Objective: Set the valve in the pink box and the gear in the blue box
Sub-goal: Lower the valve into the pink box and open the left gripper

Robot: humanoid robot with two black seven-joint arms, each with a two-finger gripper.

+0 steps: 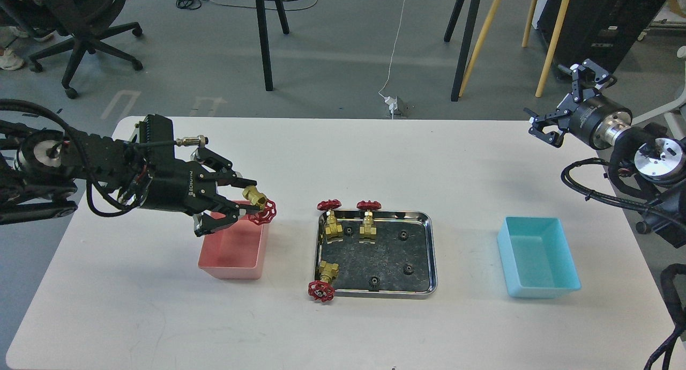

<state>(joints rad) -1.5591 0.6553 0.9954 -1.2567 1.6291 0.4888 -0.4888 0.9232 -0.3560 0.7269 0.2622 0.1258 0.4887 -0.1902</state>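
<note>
- Light: bright, even, diffuse from overhead; no hard beams.
- Shadows: soft and faint on the white counter (343, 161), a pale one below the pink box (234, 240).
- Glare: steel tray (429, 252) shows mottled reflections; its rim gleams.
- Focus: sharp throughout; small gears legible.
- Dark areas: black arm parts near the left edge lose detail.
- Distortion: slight wide-angle stretch at the counter's corners.

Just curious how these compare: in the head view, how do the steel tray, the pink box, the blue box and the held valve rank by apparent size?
1. steel tray
2. pink box and blue box: look alike
3. valve, held in the left gripper
</note>
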